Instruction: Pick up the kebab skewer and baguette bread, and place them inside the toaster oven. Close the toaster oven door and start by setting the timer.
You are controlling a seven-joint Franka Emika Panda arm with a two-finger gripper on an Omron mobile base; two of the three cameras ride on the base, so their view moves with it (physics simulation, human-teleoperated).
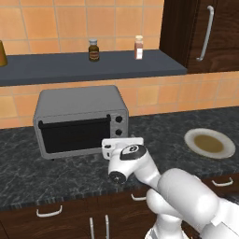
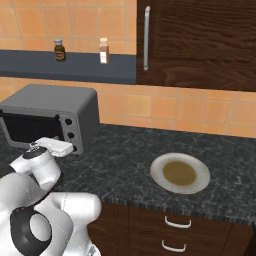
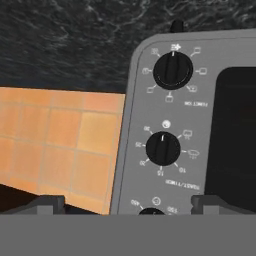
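**Tool lined up on the knob panel, timer still to set**

The tool [image 3: 128, 202] hangs with its 2 fingertips [image 3: 46, 204] spread wide and pinching nothing, close in front of the right end of the toaster oven [image 1: 77, 105]. In the hand view, which is rolled upside down against the room, the knob panel [image 3: 165, 130] faces the camera with 3 black knobs: the nearest knob [image 3: 151, 212] peeks up at the bottom edge between the fingertips, the middle knob [image 3: 162, 148] sits above it ringed by numbers, and the far knob [image 3: 172, 70] is ringed by small mode symbols.

The toaster oven door [image 1: 74, 135] looks shut in both base views, its dark glass upright and its bar handle along the top. The kebab skewer and baguette bread cannot be made out; judging by the bare plate [image 2: 156, 172] on the worktop [image 2: 120, 150], they are probably already inside, so the step in hand appears to be the timer.

To do it well, the robot should first settle which knob is the timer; the numbered middle one is the one, as its label reads TOAST/TIMER. The tool should then centre on that knob, advance straight along its axis, press together on the rim and rotate about the same axis, not sideways.

Beyond, 2 bottles [image 1: 94, 50] stand on the shelf [image 1: 56, 65].
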